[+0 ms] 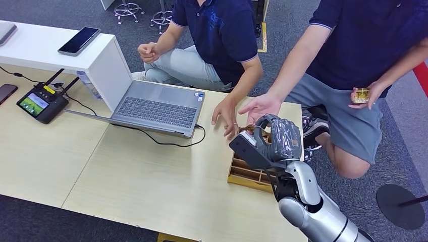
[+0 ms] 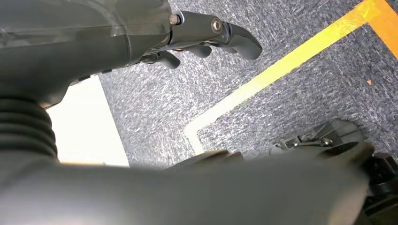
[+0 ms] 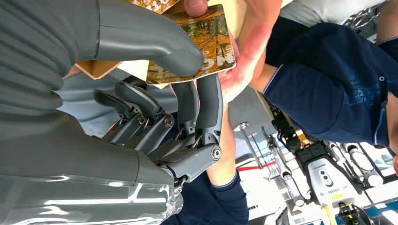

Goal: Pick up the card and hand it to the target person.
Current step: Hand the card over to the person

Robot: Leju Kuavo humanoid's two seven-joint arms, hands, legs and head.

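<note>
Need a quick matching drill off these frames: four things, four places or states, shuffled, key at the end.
Things:
1. card
2. laptop
3. phone
4. left hand

Places or states:
A. on the white raised shelf
B. hanging over grey carpet, holding nothing
C. open on the wooden table, cable plugged in
D. pinched by the right hand, a person's fingers on its far end

Pairs: 1-D, 2-C, 3-A, 4-B
</note>
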